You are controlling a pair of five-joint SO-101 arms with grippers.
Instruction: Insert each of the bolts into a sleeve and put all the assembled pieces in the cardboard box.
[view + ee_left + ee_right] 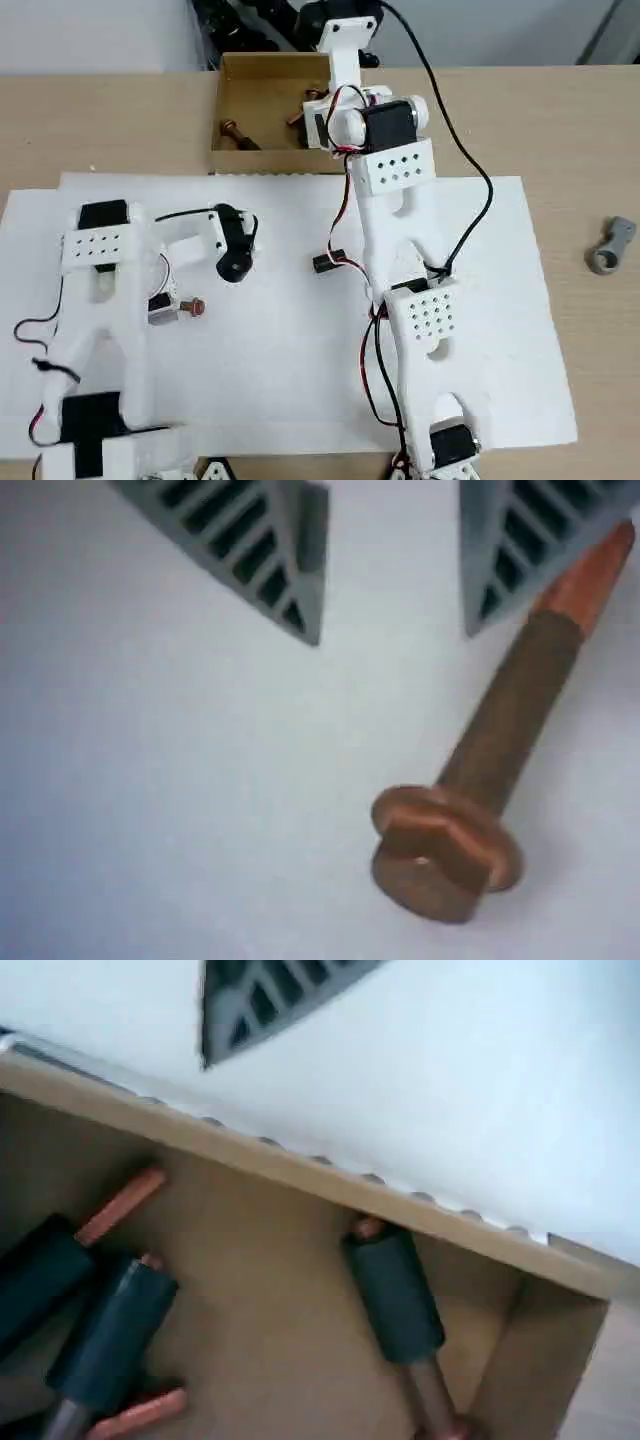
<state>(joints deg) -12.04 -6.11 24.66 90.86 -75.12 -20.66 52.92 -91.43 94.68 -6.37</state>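
Observation:
A copper bolt [470, 810] lies flat on the white paper [270, 340], also seen as the bolt [195, 307] at the left of the table. My left gripper [390, 640] hangs open just over it, the bolt's tip by one finger [500, 570]. The left gripper [165, 306] holds nothing. My right gripper [320, 120] is over the cardboard box [225, 160] at the back; one grey finger [250, 1000] shows wide of the other, with nothing held. Several assembled pieces lie in the box, among them a dark sleeve with a bolt through it [395, 1300] and another such piece [105, 1340].
A grey plastic part [610, 245] lies on the bare wooden table at the right. A small black sleeve [322, 263] and the arms' cables rest on the paper near the right arm. The box wall [300, 1170] stands between the paper and the pieces.

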